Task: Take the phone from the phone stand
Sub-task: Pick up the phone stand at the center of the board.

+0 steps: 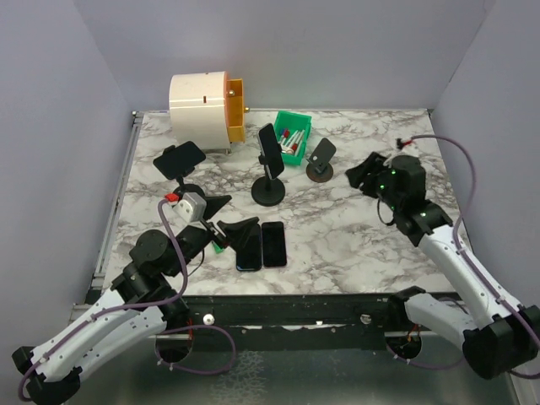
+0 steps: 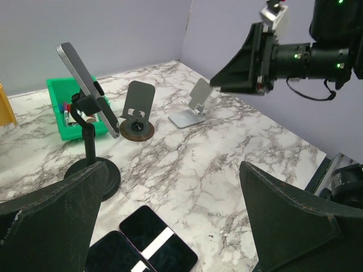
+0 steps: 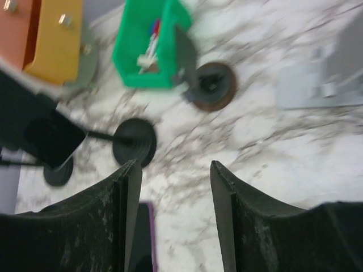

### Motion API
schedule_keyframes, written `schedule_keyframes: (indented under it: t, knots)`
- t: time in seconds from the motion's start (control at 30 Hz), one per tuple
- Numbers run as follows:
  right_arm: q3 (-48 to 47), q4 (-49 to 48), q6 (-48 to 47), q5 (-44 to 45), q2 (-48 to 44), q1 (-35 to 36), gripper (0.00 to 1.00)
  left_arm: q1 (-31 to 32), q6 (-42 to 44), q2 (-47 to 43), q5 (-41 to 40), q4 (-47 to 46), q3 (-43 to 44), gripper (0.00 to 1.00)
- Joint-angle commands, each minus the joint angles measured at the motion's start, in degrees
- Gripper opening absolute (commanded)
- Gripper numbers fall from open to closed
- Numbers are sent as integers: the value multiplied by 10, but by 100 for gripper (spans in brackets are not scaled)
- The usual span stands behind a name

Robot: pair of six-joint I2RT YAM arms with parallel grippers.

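A dark phone (image 1: 270, 150) leans in the clamp of a black pole phone stand (image 1: 268, 192) at mid-table; the left wrist view shows this phone (image 2: 85, 79) tilted above its round base (image 2: 93, 175). A second phone (image 1: 179, 158) sits on another stand at the left. My left gripper (image 1: 224, 215) is open and empty, high over the marble beside two flat phones (image 2: 156, 243). My right gripper (image 1: 363, 173) hovers at the right, open with nothing between its fingers (image 3: 249, 226). In the blurred right wrist view the stand's base (image 3: 134, 141) lies ahead.
A green bin (image 1: 293, 135) of pens stands behind the centre stand. A brown round stand (image 1: 320, 160) is next to it, and a silver stand (image 2: 193, 110) sits under the right gripper. A white and orange drawer box (image 1: 207, 105) is at the back left.
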State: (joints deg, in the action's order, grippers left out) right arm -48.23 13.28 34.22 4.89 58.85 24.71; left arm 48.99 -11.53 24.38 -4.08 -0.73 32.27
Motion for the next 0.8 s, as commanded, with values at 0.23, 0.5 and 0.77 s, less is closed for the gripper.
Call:
schedule_keyframes:
  t: [0.23, 0.5, 0.77]
  knots:
    - [29, -30, 22, 95, 7, -222, 57, -1, -2, 65, 39, -46, 10, 99]
    - [22, -126, -5, 148, 90, -236, 59, -3, -9, 23, 64, -20, 1, 99]
    - [-25, -170, -56, 128, 199, -244, 56, -3, -13, 5, 74, -15, 1, 99]
